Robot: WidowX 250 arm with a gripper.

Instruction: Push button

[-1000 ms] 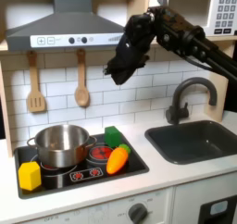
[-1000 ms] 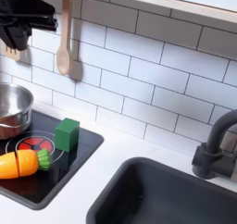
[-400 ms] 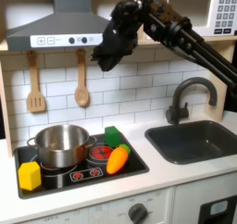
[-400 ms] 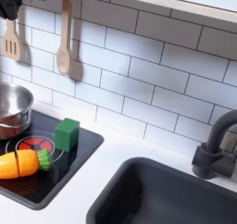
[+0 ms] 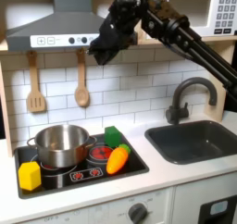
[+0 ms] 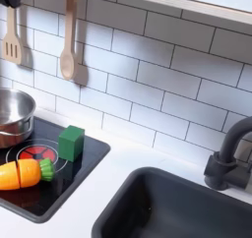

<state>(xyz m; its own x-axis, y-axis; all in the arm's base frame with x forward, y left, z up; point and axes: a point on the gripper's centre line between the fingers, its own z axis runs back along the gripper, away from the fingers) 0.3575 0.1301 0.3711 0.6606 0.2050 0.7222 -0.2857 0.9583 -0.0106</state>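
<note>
Up near the top centre of the first exterior view, the gripper [image 5: 100,52] hangs at the end of the black arm [image 5: 176,33], which reaches in from the upper right of the frame. Its tip sits just beside the row of small dark buttons [image 5: 77,40] on the front edge of the range hood [image 5: 56,26]. That placement suits the task: the arm is raised to hood height with the gripper pointing steeply down. Whether the tip is touching a button cannot be told. The fingers appear drawn close together, though the dark blur keeps the jaw width from being read with any certainty; nothing appears to be held.

Below, lower left in the frame, the stove [image 5: 79,165] carries a steel pot [image 5: 61,144], a yellow block [image 5: 30,175], a green block [image 5: 113,135] and a toy carrot [image 5: 118,159], all well apart from the gripper. Two wooden utensils hang on the tiles under the hood, the spoon [image 6: 67,45] showing at the upper left of the second exterior view. The sink [image 5: 196,140] and tap [image 5: 185,98] lie at the right, out of the way.
</note>
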